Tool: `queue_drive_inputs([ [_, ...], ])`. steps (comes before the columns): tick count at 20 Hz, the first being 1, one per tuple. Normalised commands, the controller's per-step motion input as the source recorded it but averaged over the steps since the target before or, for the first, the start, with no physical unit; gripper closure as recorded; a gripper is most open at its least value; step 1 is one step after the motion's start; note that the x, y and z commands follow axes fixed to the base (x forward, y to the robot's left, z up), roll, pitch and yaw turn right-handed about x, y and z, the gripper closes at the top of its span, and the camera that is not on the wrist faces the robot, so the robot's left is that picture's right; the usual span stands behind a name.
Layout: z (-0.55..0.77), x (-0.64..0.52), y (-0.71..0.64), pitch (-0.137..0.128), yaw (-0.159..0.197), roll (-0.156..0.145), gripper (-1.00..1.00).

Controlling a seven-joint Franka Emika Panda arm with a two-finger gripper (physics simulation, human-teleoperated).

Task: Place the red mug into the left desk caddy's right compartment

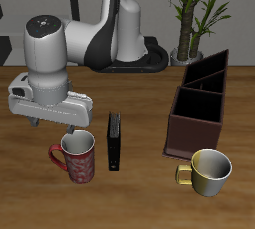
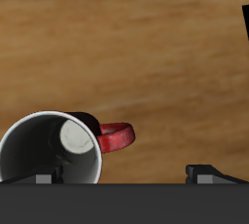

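Observation:
The red mug [image 1: 78,159] with a white floral pattern stands upright on the table near the front edge. In the wrist view its pale inside [image 2: 51,150] and red loop handle [image 2: 116,137] show. My gripper [image 1: 67,132] hovers just above the mug, open and empty; in the wrist view [image 2: 126,176] its jaws are wide apart, one fingertip [image 2: 43,178] over the mug's rim, the other [image 2: 208,172] beyond the handle. The left desk caddy [image 1: 199,102], a dark brown divided box, stands across the table. Its larger end section [image 1: 197,111] is empty.
A slim black upright slab [image 1: 116,140] stands right beside the red mug, between it and the caddy. A golden-yellow mug [image 1: 210,170] sits in front of the caddy. A potted plant [image 1: 189,14] stands behind the table.

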Motion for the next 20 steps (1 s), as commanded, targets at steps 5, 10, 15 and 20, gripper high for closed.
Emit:
queue_drive_inputs([
  [5, -0.38, -0.06, 0.16, 0.004, -0.035, 0.008, -1.00],
  [10, -0.22, -0.11, 0.16, 0.014, -0.060, 0.037, -1.00],
  [15, -0.15, -0.07, -0.02, 0.030, -0.089, -0.022, -1.00],
  [20, -0.22, -0.05, 0.04, 0.025, -0.076, 0.003, 1.00],
])
